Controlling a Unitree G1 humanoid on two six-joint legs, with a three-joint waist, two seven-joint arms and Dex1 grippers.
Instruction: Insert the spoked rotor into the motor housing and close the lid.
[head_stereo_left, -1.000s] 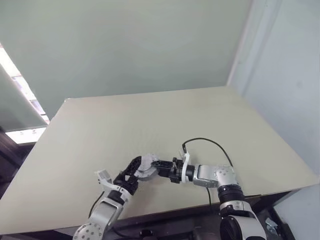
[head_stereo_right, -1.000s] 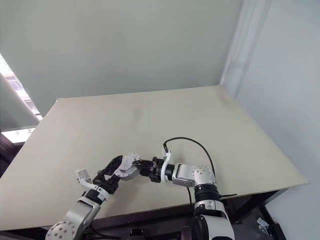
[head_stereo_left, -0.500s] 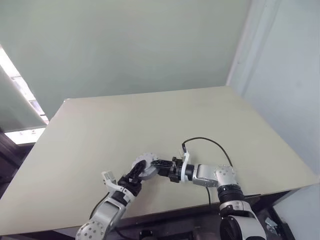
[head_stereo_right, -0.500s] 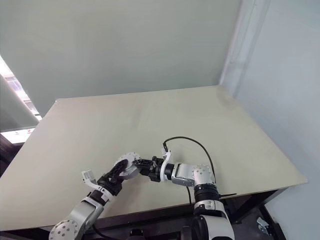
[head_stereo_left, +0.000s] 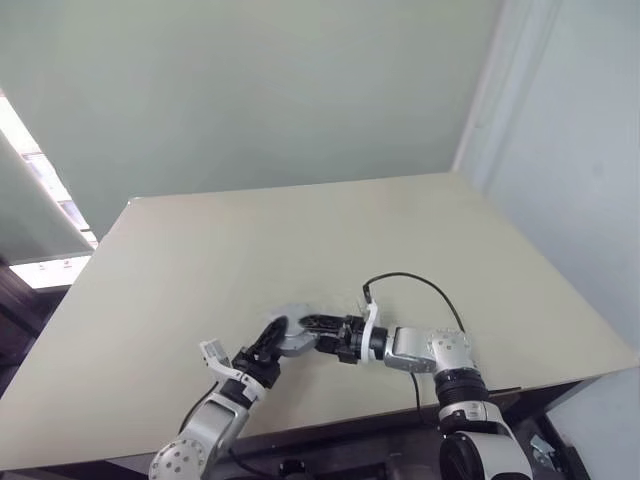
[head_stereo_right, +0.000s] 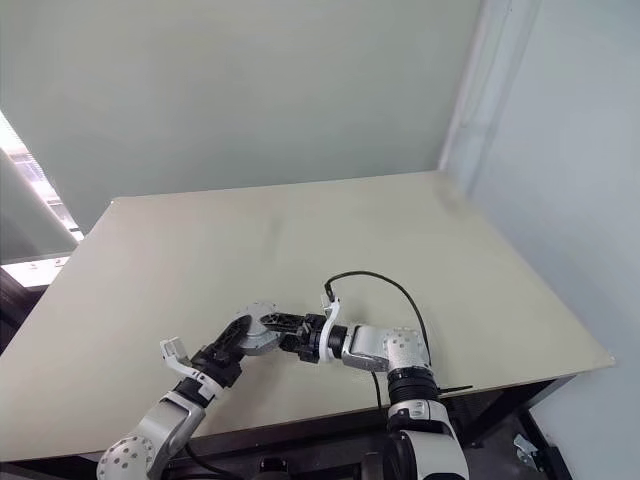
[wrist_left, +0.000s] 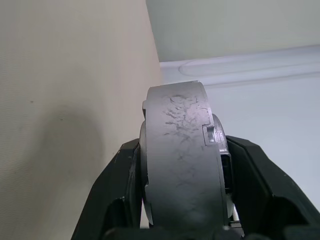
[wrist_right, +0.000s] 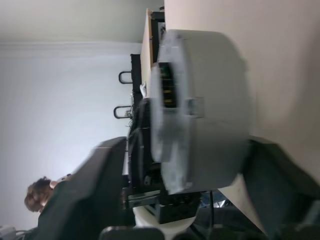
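Note:
Above the table's near part, both grippers meet at a thick dull grey round piece (head_stereo_left: 289, 327) with a notched rim, which looks like the lid. My left gripper (wrist_left: 182, 150) is shut on its two flat faces, the rim (wrist_left: 181, 165) edge-on between the black fingers. My right gripper (wrist_right: 190, 167) is open, its fingers (wrist_right: 102, 180) standing off either side of the same piece (wrist_right: 210, 110). A thinner grey layer with a dark slot (wrist_right: 167, 92) lies against it; I cannot tell whether that is the motor housing. The spoked rotor is hidden.
The beige table (head_stereo_left: 300, 230) stretches away behind the grippers. A black cable (head_stereo_left: 412, 284) loops up from the right wrist. A wall corner stands at the back right. A person's head (wrist_right: 37, 192) shows beyond the table edge.
My left gripper, open around the grey piece a second ago, has shut on it. The right gripper's fingers have just spread away from it. Both hands stayed where they were.

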